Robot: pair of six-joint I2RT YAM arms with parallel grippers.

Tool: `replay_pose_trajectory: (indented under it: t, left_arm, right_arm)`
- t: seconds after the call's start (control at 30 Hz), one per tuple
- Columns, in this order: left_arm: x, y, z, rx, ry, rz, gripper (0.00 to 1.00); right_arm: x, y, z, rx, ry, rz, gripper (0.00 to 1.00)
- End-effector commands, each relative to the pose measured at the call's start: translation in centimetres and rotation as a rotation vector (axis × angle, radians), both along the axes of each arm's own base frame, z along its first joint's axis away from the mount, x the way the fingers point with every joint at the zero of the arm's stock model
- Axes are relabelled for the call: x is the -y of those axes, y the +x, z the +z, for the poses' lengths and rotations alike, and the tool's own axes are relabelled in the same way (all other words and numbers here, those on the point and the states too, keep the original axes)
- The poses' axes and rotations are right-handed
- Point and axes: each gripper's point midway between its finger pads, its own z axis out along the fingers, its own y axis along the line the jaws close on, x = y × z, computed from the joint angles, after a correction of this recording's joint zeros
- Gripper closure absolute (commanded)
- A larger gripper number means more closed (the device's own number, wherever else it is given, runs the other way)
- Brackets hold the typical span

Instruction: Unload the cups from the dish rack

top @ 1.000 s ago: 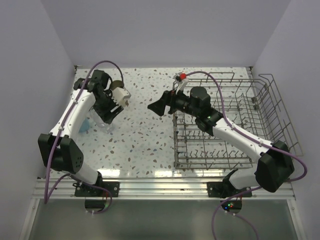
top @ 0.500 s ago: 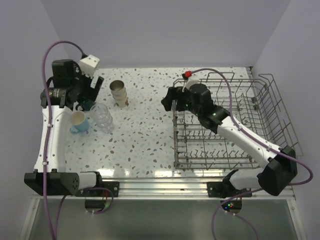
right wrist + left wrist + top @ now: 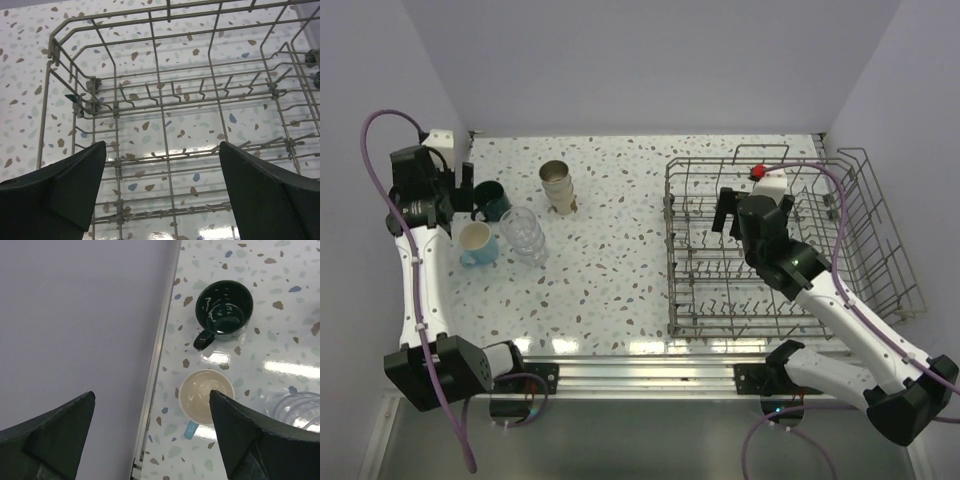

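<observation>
While both claws hang spread wide and empty, the unloading looks all but finished. Under the right gripper (image 3: 162, 150), the dish rack (image 3: 159, 100) shows only bare tines, though its nearest rows may hide behind the fingers. Just below the left gripper (image 3: 152, 402) stands the light blue mug (image 3: 206, 395), with the clear glass tumblers (image 3: 300, 410) to that claw's right, the dark teal mug (image 3: 223, 307) beyond and the metallic tumbler (image 3: 557, 186) farther off. Next, I judge, comes a last check of the rack.
</observation>
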Motion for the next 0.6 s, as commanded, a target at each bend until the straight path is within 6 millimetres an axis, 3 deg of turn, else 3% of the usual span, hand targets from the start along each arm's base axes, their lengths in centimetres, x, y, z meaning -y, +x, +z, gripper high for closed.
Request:
replay_pose_trajectory:
  t: [0.0, 0.1, 0.13, 0.27, 0.4, 0.57]
  left_arm:
    - [-1.7, -1.4, 2.5, 0.127, 0.041, 0.111, 0.00]
    - [-2.9, -3.7, 2.3, 0.132, 0.088, 0.191, 0.00]
    - [-3.6, -4.7, 0.8, 0.091, 0.112, 0.220, 0.00]
    - [-5.7, -8.3, -0.3, 0.081, 0.161, 0.316, 0.00]
    - [-6.3, -10.2, -1.3, 0.083, 0.156, 0.356, 0.00]
    - [-5.9, -11.0, -2.4, 0.076, 0.132, 0.367, 0.00]
  right_arm:
    - [2.6, -1.2, -0.1, 0.010, -0.067, -0.076, 0.02]
    - [3.1, -1.8, -0.6, -0.005, -0.081, -0.080, 0.02]
    - [3.3, -2.0, -0.8, -0.007, -0.082, -0.080, 0.02]
    - [3.2, -2.3, -0.8, -0.007, -0.074, -0.061, 0.02]
    - [3.0, -2.5, -0.7, -0.018, -0.059, -0.055, 0.02]
    - [2.8, -2.3, -1.0, -0.019, -0.031, -0.075, 0.02]
